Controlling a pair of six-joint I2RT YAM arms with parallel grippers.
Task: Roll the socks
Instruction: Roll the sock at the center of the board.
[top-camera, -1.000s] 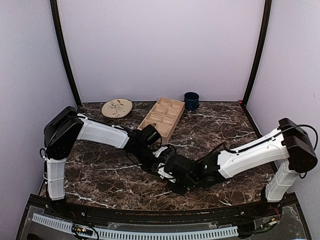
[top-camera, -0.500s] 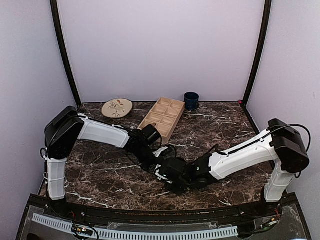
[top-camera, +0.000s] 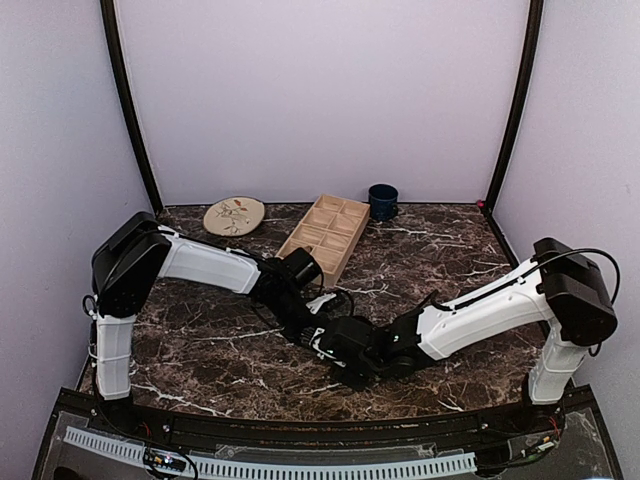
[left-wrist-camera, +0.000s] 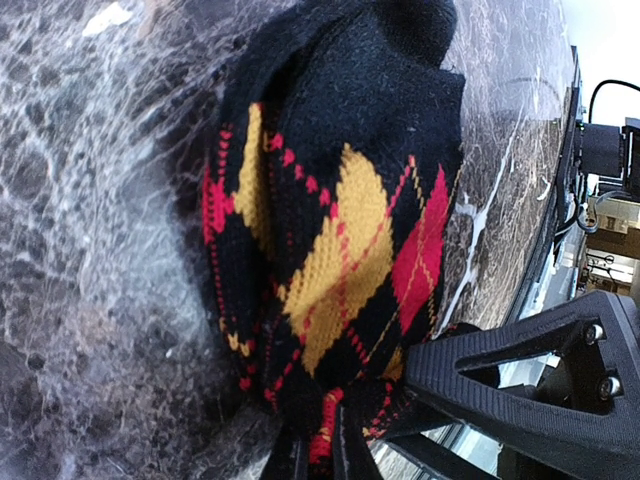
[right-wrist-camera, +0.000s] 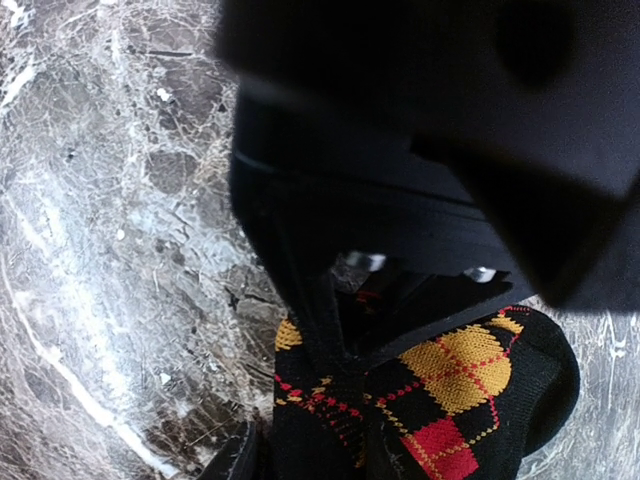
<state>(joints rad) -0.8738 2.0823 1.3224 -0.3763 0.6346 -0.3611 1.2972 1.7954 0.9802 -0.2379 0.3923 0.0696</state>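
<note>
One of the socks (left-wrist-camera: 340, 230), black with red and orange argyle diamonds, lies bunched on the dark marble table. My left gripper (left-wrist-camera: 320, 445) is shut, pinching a fold of that fabric at the bundle's near end. My right gripper (right-wrist-camera: 300, 450) straddles the same sock (right-wrist-camera: 450, 400), its fingers closed against the bundle; one of those fingers (left-wrist-camera: 520, 380) presses on the sock's side in the left wrist view. From above, both grippers meet mid-table, left gripper (top-camera: 318, 322) and right gripper (top-camera: 338, 350), and they hide the sock.
A wooden compartment tray (top-camera: 326, 237) lies at the back centre. A patterned plate (top-camera: 234, 215) sits to its left and a dark blue mug (top-camera: 382, 201) to its right. The left gripper's black body fills the top of the right wrist view.
The right arm has pulled its shoulder and elbow inward, and its gripper has slid a little left toward the left gripper. The left arm has barely moved.
</note>
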